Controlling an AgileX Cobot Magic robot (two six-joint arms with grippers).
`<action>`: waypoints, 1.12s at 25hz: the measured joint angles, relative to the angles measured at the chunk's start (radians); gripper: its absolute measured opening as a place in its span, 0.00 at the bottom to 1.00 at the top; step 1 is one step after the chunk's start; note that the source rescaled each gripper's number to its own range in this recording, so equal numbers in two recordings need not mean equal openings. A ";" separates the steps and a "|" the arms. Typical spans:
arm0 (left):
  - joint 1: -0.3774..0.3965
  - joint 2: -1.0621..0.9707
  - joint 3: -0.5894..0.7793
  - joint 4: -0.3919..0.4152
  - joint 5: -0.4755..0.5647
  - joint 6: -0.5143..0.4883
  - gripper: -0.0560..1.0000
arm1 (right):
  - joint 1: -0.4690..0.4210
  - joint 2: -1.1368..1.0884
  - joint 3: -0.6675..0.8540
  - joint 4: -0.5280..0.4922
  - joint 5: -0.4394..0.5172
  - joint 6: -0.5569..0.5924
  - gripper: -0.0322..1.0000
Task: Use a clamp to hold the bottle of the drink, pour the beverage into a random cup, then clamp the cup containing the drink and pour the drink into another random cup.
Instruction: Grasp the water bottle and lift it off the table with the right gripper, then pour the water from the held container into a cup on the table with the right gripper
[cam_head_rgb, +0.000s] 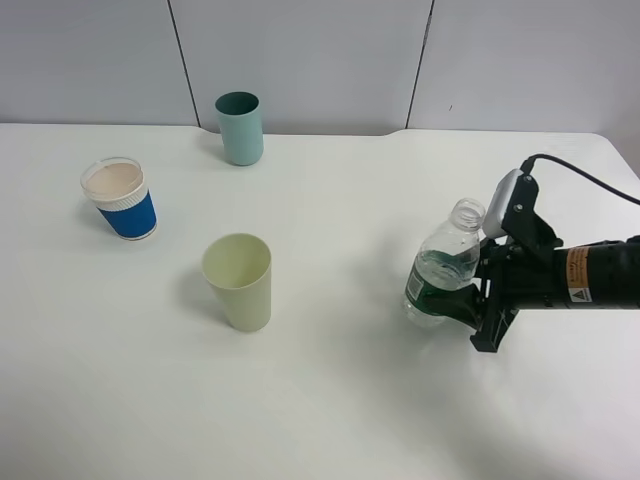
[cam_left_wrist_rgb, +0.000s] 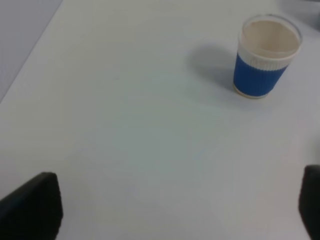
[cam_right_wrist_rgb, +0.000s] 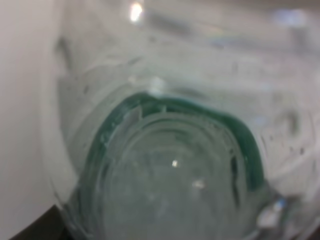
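Gripping low on the small, clear, capless plastic bottle (cam_head_rgb: 445, 265), the right gripper (cam_head_rgb: 458, 305) pinches its fingers against the dark green label band. The black arm reaches in sideways from the right edge of the white table (cam_head_rgb: 330, 400). A hold on the band, below the shoulder, probably keeps the open neck clear for pouring and catches the bottle where its wall is stiffest. The bottle sits at the right of the table with its mouth up. I cannot tell whether its base touches the surface. In the right wrist view the bottle (cam_right_wrist_rgb: 170, 150) fills the picture, green band and clear plastic pressed close to the lens. The liquid inside is too faint to gauge.

The tall pale yellow-green plastic tumbler (cam_head_rgb: 239, 280) stands upright near the middle of the table, well apart from the bottle and open to a pour from the right. The short blue-sleeved paper cup (cam_head_rgb: 120, 198) stands further left, and the darker teal cup (cam_head_rgb: 240, 127) is at the back near the wall. All three are spaced apart, so either arm can get around them.

The left gripper (cam_left_wrist_rgb: 170, 212) hangs over bare table with its fingers spread wide and holding nothing. The paper cup (cam_left_wrist_rgb: 265, 55) lies ahead of it, seemingly waiting for the later cup-to-cup pour. The pour into the tumbler is not yet begun.
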 joint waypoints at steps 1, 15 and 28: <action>0.000 0.000 0.000 0.000 0.000 0.000 0.87 | 0.000 0.000 -0.002 0.004 -0.004 0.010 0.03; 0.000 0.000 0.000 0.000 0.000 0.000 0.87 | 0.000 -0.085 -0.002 0.265 -0.016 0.037 0.03; 0.000 0.000 0.000 0.000 0.000 0.000 0.87 | 0.000 -0.230 0.000 0.552 0.183 0.117 0.03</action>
